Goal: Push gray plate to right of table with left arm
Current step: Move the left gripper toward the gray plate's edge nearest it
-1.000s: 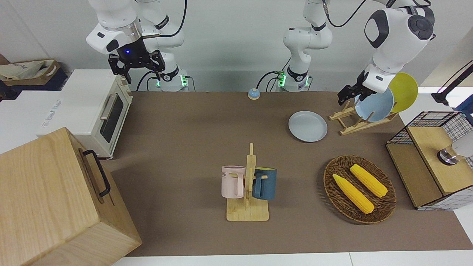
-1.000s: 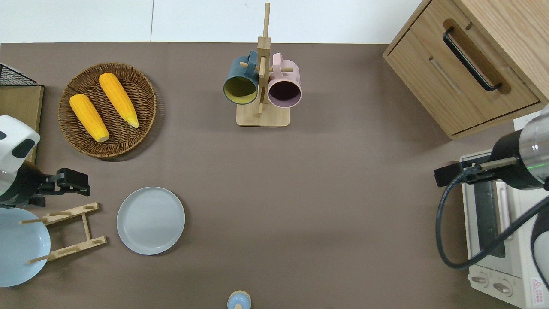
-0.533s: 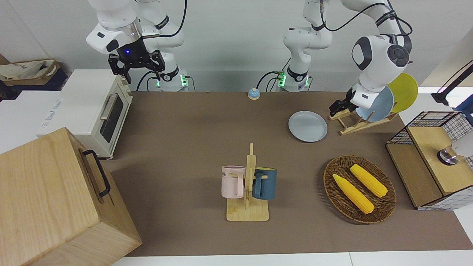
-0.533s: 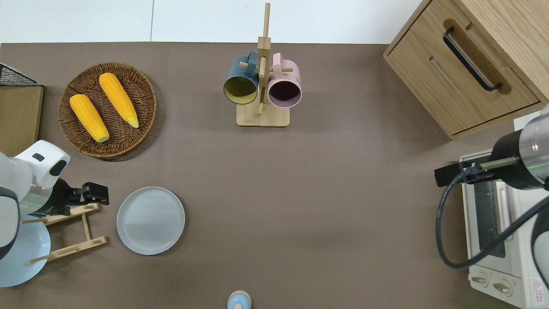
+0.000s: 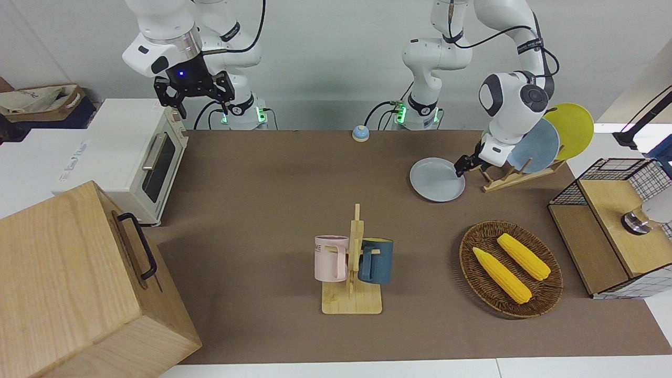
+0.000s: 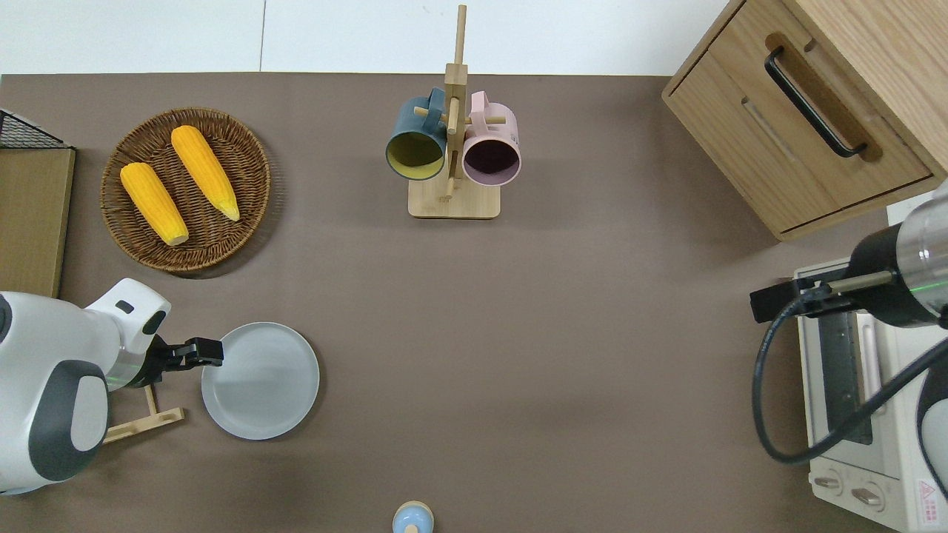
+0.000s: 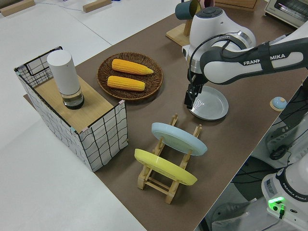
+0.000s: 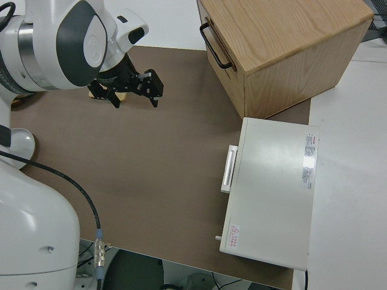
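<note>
while my right arm sits parked, my left gripper (image 6: pixel 209 352) is still coming down to the gray plate (image 6: pixel 261 380) rim, on the dish rack (image 5: pixel 501 176) side; can't tell if fingers are spread. plate lies flat on the table (image 6: pixel 518 311).

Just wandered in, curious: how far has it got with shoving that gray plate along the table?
Barely begun. The left pincer is still coming down to the gray plate's rim at the left arm's end. The plate sits where it did a second ago. The whole slide toward the toaster oven remains. The right arm is parked.
</note>
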You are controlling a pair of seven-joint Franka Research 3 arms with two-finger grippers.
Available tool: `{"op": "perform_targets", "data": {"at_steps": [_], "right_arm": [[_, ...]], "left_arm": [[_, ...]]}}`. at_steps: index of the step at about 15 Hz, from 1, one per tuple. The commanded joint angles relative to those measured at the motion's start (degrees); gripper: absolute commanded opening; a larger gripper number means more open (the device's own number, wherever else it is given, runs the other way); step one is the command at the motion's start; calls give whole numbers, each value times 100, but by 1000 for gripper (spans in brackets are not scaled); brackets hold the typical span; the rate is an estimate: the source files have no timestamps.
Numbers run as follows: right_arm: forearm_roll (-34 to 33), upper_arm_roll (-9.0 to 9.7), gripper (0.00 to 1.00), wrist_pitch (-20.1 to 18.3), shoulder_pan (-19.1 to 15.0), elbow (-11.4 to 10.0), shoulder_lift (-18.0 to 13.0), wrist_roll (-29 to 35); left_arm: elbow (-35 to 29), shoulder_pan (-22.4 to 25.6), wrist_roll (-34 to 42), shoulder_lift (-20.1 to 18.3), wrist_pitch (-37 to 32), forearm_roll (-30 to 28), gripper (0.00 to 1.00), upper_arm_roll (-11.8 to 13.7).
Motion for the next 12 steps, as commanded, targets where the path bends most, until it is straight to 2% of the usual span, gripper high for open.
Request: {"op": "perform_targets", "data": {"at_steps": [1,5,8,12], "right_arm": [[33,89,983,-89,-113,50,-17,75],[25,89,983,-89,-113,50,-17,75],[33,98,983,-89,-113,50,-17,75],[33,89,983,-89,-113,50,-17,75]], "left_arm": [[-521,-65,178,-121,599,45,987,102],[-846,-30,354,46,1135,45,968,102],[-856,22,757,160,1145,45,933,111],[-829,67,1005,134,1057,45,636,234]]}}
